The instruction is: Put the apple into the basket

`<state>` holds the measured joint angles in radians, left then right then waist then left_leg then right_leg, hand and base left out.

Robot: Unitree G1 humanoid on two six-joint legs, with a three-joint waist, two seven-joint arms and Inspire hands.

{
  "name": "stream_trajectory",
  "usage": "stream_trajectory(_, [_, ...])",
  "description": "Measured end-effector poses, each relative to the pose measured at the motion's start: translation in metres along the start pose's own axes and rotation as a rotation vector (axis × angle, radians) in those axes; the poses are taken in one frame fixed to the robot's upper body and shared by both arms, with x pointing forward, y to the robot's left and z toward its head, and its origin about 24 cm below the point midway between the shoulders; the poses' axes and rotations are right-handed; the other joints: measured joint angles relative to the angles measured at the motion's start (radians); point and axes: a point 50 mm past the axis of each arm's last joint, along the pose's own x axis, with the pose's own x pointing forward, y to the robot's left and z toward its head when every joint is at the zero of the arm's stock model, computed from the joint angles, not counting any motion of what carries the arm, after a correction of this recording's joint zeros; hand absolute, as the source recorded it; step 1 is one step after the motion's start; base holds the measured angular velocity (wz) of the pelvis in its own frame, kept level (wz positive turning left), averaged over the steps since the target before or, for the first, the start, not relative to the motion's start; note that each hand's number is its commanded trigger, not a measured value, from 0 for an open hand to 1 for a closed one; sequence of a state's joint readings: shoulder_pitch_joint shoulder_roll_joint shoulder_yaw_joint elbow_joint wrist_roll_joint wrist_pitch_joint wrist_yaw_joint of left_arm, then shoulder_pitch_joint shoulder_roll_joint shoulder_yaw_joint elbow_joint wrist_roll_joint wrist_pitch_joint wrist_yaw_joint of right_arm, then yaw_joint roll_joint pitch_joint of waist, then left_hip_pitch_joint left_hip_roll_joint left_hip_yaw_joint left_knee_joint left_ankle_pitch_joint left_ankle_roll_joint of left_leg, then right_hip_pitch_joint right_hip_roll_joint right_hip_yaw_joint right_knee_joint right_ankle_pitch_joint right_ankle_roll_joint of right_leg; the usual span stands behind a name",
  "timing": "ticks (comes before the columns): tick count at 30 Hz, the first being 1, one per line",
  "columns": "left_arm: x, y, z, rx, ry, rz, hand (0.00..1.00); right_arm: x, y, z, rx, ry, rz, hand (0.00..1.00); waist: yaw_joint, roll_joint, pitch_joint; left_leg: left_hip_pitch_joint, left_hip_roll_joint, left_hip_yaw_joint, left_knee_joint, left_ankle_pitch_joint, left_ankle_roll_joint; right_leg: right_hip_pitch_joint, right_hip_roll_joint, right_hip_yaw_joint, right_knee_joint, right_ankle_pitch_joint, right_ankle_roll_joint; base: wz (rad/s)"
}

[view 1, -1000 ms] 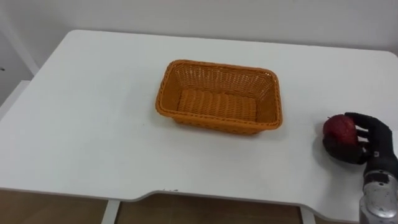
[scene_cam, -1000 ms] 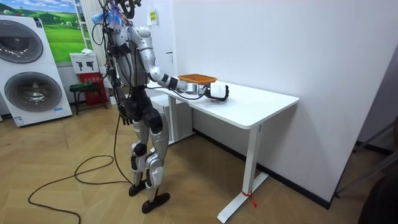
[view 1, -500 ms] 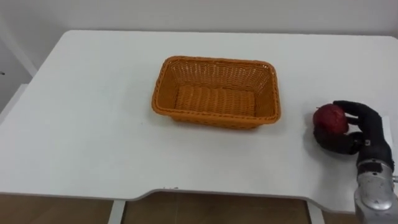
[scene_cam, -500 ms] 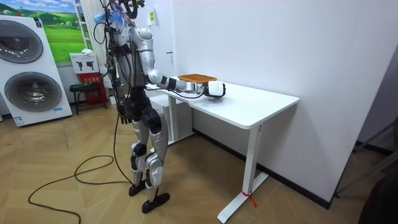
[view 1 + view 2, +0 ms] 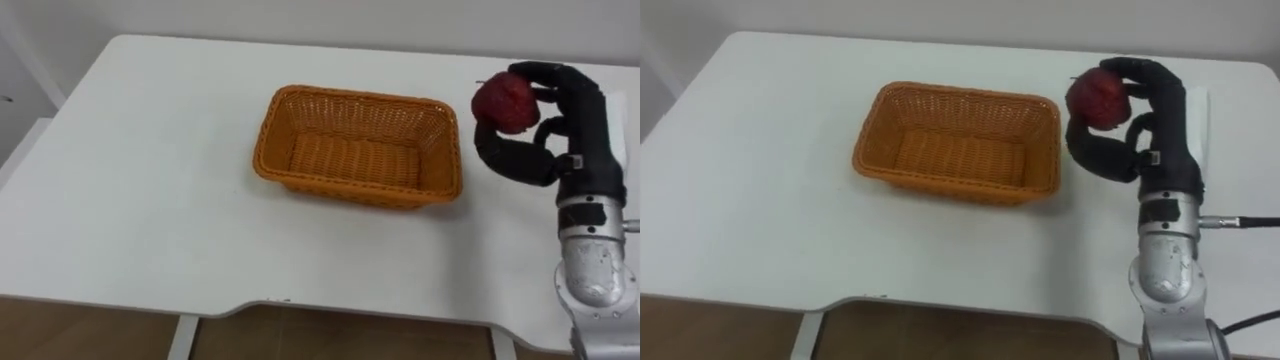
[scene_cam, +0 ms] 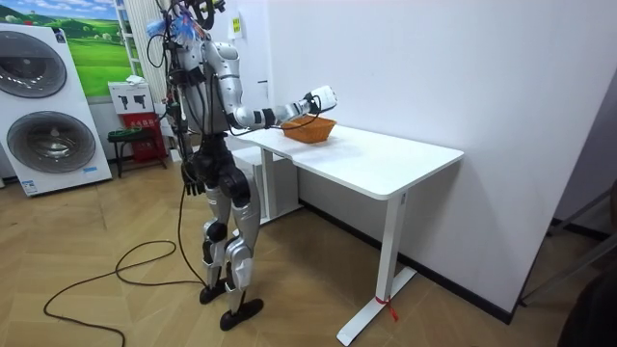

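we see the right hand [image 5: 572, 135], black and held upright, with its fingers and thumb curled round a dark red apple [image 5: 505, 102], clamped on it from the right and from underneath. the hand is lifted clear of the white table [image 5: 140, 200]. its wrist points down, and the silver forearm rises from the lower right edge of the eye views. the apple sits at the top of the grip, up in the air. in the eye views it shows just to the right of the far right corner of an orange wicker basket [image 5: 352, 190]. the basket is rectangular and stands near the middle of the table, one long side towards us.

in the room view the robot stands upright at the end of the table on the room view's left, with its right arm stretched forward and raised above the tabletop by the basket. the left hand [image 6: 193, 177] hangs beside the hip, and we cannot tell how it is set. a washing machine [image 6: 53, 125] stands behind the robot.
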<state>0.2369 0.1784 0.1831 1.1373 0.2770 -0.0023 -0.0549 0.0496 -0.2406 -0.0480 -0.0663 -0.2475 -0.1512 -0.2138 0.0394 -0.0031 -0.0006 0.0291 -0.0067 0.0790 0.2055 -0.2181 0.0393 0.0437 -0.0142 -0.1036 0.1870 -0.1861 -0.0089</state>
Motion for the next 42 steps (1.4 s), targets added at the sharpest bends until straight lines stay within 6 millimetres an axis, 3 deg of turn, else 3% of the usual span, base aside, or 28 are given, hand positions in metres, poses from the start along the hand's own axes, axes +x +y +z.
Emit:
stream_trajectory(1, [0.001,0.000,0.004,0.001,-0.009,0.000,0.00,0.000,0.003,0.003,0.003,-0.013,0.025,1.00,0.006,0.003,-0.0011,-0.004,0.000,0.000,0.000,0.000,0.000,-0.006,0.000,-0.002,0.002,0.001,-0.001,0.00])
stream_trajectory(3, [0.001,0.000,0.007,0.006,-0.016,-0.003,0.00,0.000,0.008,0.008,0.010,-0.031,0.059,0.10,0.015,0.009,-0.0038,-0.006,0.000,0.000,0.000,0.000,0.000,-0.008,0.000,-0.003,0.002,0.001,-0.001,0.00])
stream_trajectory(4, [0.002,-0.001,0.009,0.015,-0.021,-0.008,0.00,0.000,0.010,0.010,0.014,-0.039,0.075,0.00,0.021,0.010,-0.0045,-0.005,0.000,0.000,0.000,0.000,0.000,-0.008,-0.001,-0.002,0.002,0.001,-0.001,0.00])
stream_trajectory(7, [0.002,-0.004,0.012,0.040,-0.028,-0.018,0.00,0.000,0.017,0.013,0.024,-0.053,0.111,0.00,0.027,0.008,-0.0040,-0.004,0.000,-0.001,-0.001,0.001,0.000,-0.007,-0.001,-0.002,0.001,0.001,-0.001,0.00])
stream_trajectory(13, [0.003,-0.008,0.020,0.078,-0.049,-0.033,0.00,-0.004,0.040,0.021,0.025,-0.087,0.253,0.00,0.049,-0.012,0.0076,-0.002,0.001,0.004,-0.006,0.001,0.000,-0.008,0.000,-0.001,-0.002,0.001,-0.001,-0.01])
stream_trajectory(16, [0.003,-0.008,0.023,0.078,-0.055,-0.031,0.00,-0.007,0.050,0.024,0.017,-0.099,0.317,0.00,0.051,-0.017,0.0080,-0.003,0.001,0.006,-0.007,0.001,0.000,-0.008,-0.001,-0.003,-0.002,0.002,-0.001,0.00])
stream_trajectory(29, [0.004,-0.008,0.022,0.073,-0.048,-0.026,0.00,-0.006,0.047,0.017,0.013,-0.061,0.300,0.00,0.042,-0.013,0.0055,-0.003,0.000,0.000,-0.005,0.001,0.000,-0.004,-0.002,-0.009,-0.003,0.002,0.000,0.00])
stream_trajectory(35, [0.002,-0.006,0.008,0.053,-0.011,-0.002,0.00,0.004,0.003,0.005,-0.007,-0.021,0.023,0.00,0.026,-0.012,0.0030,0.002,-0.001,0.000,-0.003,0.001,0.001,0.003,-0.003,-0.010,-0.004,0.002,0.000,0.02])
stream_trajectory(42, [-0.002,0.002,-0.012,-0.035,0.032,0.047,0.00,-0.002,-0.075,-0.015,0.135,0.047,-0.527,0.00,-0.027,-0.011,-0.0028,0.001,-0.002,-0.008,0.000,0.001,0.002,0.007,-0.003,-0.016,-0.006,0.002,0.000,0.04])
